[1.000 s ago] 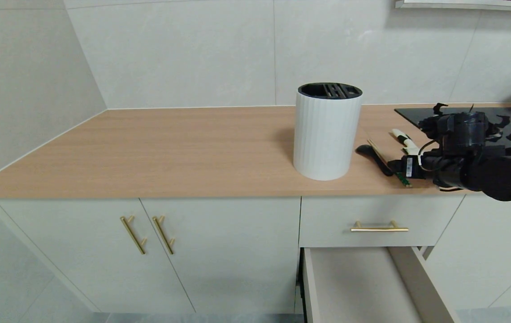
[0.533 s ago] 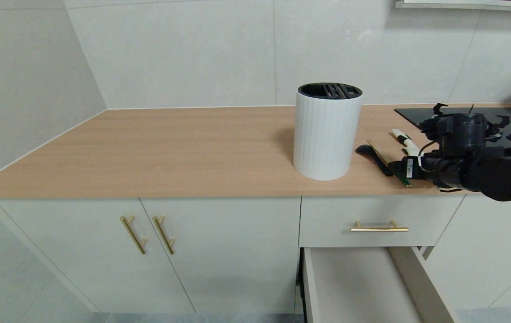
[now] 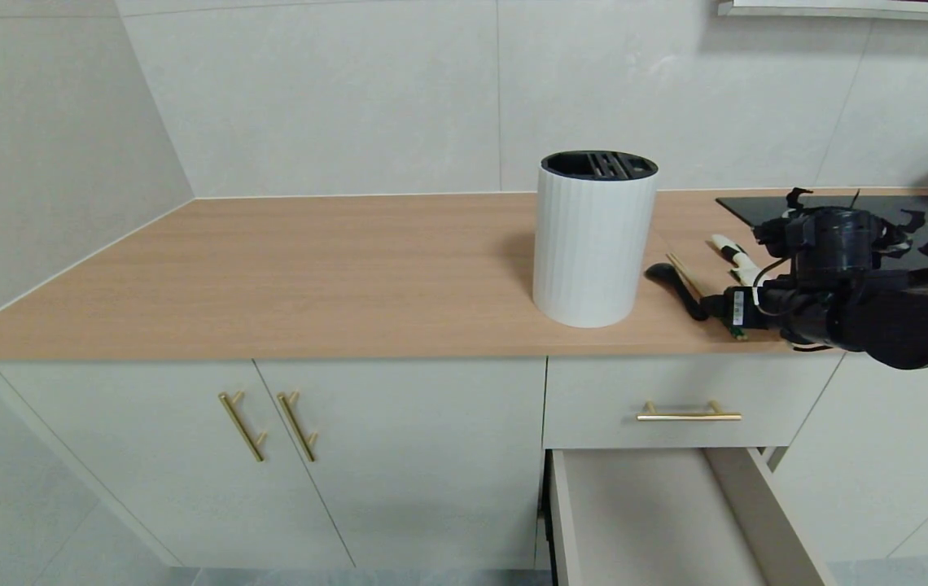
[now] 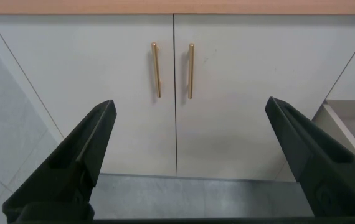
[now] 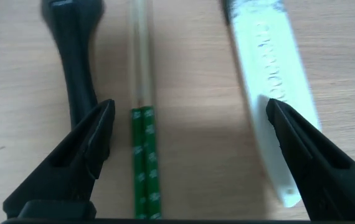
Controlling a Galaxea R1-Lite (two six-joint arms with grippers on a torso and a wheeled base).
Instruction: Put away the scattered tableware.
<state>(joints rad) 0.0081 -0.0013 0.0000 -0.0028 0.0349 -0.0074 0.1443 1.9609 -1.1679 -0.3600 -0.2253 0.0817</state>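
Nearest, low down, a drawer (image 3: 643, 513) is left pulled out under the counter, prob. as one place for the tableware. The left gripper (image 4: 190, 109) is held low in front of the cupboard doors (image 4: 174, 93). Its fingers are spread wide apart w/ nothing between them. It seems parked out of the way, since the work is on the other side.

At the front edge of the counter (image 3: 309, 277), to the robot's right, the right gripper (image 5: 190, 106) is held just above the wood, fingers apart, nothing gripped. The chopsticks (image 5: 143, 155) are bracketed between the fingers, green ends toward the wrist, the pair laid side by side and touching. The black spoon (image 5: 78, 62) is laid just beside them by one finger. A white utensil (image 5: 268, 74) (poss. a knife, can't be told for sure) is laid by the other. From the straddle, a pick is judged to be lined up, most likely on the chopsticks. W/ neighbours so close, the spoon could be caught too.

Just beyond, the white ribbed holder (image 3: 590, 252) is stood upright near the spoon's bowl, its slotted top open. It is the likely home for the items. None of the tableware is put away yet. Farther right, a black hob (image 3: 749, 203) is set into the counter.
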